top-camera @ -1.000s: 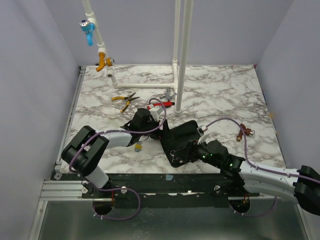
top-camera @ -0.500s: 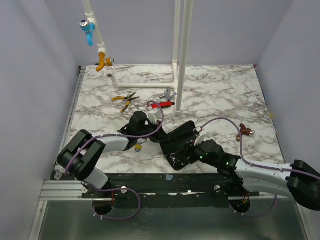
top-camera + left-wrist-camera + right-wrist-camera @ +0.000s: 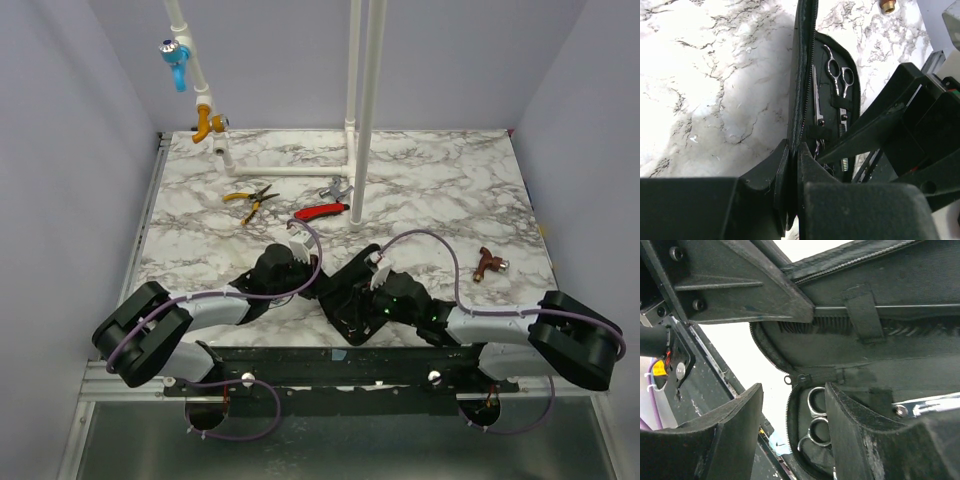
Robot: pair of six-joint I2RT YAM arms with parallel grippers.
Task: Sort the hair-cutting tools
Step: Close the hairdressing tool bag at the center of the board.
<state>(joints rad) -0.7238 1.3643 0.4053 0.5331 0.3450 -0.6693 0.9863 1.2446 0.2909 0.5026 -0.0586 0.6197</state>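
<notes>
A black zip case lies open near the table's front edge. My left gripper is shut on the case's raised zip edge, pinched between its fingers. Inside the case, silver scissors sit under straps beside a second silver blade. My right gripper stands open astride the case's lower rim, one finger inside and the other outside. The scissors' finger rings show between those fingers. A black comb lies strapped in the other half.
Yellow-handled pliers and a red-handled tool lie further back by the white pipe stand. A small brown object lies at the right. A brass fitting is beyond the case. The table's front rail runs just in front of the case.
My left gripper has shut on the case's zip edge. Both arms have drawn toward the near edge, and the case has shifted with them. The right jaws have narrowed a little.
</notes>
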